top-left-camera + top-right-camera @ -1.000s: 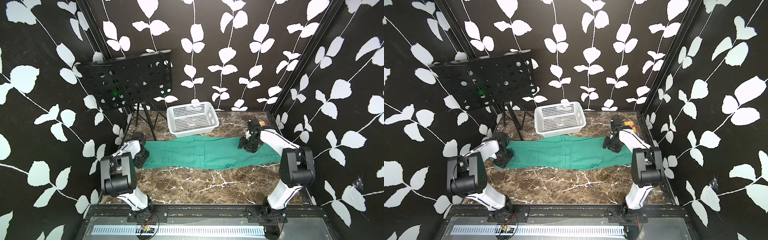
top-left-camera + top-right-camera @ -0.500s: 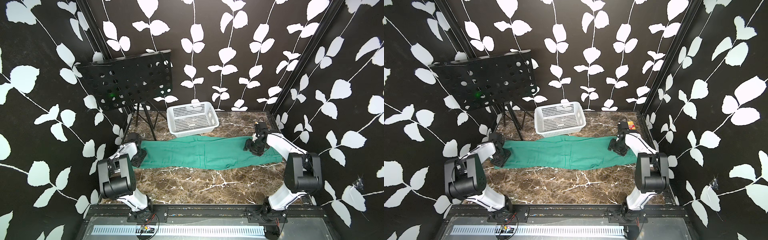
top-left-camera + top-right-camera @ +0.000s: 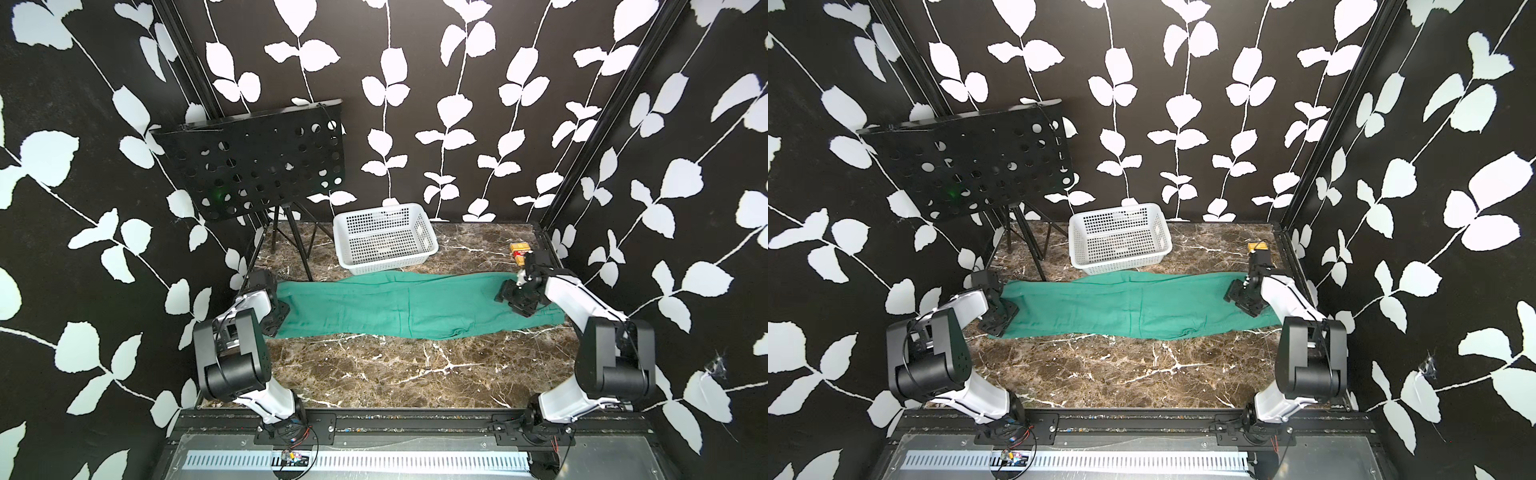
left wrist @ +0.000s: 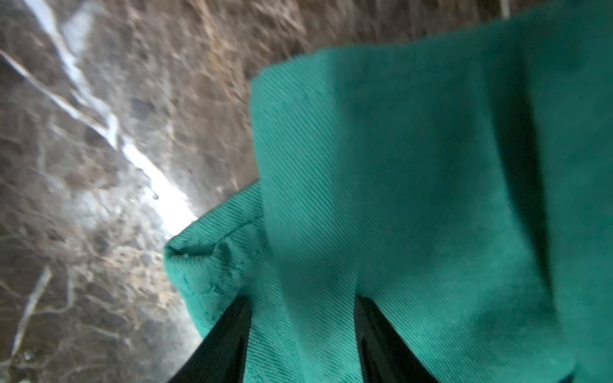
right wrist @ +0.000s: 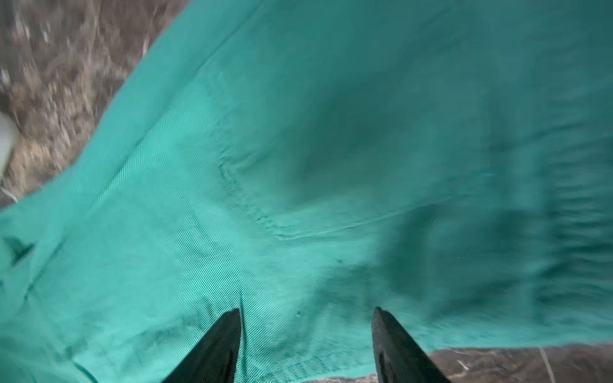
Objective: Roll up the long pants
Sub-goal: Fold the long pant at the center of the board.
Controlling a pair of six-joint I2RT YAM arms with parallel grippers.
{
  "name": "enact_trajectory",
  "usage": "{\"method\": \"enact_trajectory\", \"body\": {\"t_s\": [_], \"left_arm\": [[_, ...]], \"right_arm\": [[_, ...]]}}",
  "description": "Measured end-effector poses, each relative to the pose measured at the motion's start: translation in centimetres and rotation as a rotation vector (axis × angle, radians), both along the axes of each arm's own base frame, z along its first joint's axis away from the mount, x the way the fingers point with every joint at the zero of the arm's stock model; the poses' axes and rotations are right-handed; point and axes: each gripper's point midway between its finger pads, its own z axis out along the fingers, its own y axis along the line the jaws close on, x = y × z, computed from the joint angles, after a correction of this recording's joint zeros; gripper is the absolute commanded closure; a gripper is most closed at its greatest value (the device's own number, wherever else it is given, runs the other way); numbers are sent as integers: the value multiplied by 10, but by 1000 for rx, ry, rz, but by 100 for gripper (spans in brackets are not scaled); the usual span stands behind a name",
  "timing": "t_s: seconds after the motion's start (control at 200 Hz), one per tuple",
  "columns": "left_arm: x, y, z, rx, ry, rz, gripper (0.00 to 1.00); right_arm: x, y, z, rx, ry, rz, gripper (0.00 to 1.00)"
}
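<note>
While long pants (image 3: 395, 305) lie stretched side to side: left gripper (image 4: 302, 298) astride one end, hold unclear; right gripper (image 5: 306, 309) spread wide above other.

The left arm (image 3: 254, 300) and right arm (image 3: 575, 297) have white rounded links between blocky black joint housings, with thin black cables along the shells and red wires at the bases. The left gripper (image 4: 302, 298) and right gripper (image 5: 306, 310) have black tapered fingers.
</note>
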Motion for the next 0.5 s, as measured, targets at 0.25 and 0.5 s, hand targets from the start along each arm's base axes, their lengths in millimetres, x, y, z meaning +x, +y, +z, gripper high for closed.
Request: {"method": "enact_trajectory", "body": {"t_s": [0.25,0.5], "left_arm": [[-24,43,0,18,-16,84,44],[-36,51,1,29,15,53,43]], "right_arm": [[-1,-17,11,-3,-35,-50,35],[-13,13,11,-22,-2,74,38]]}}
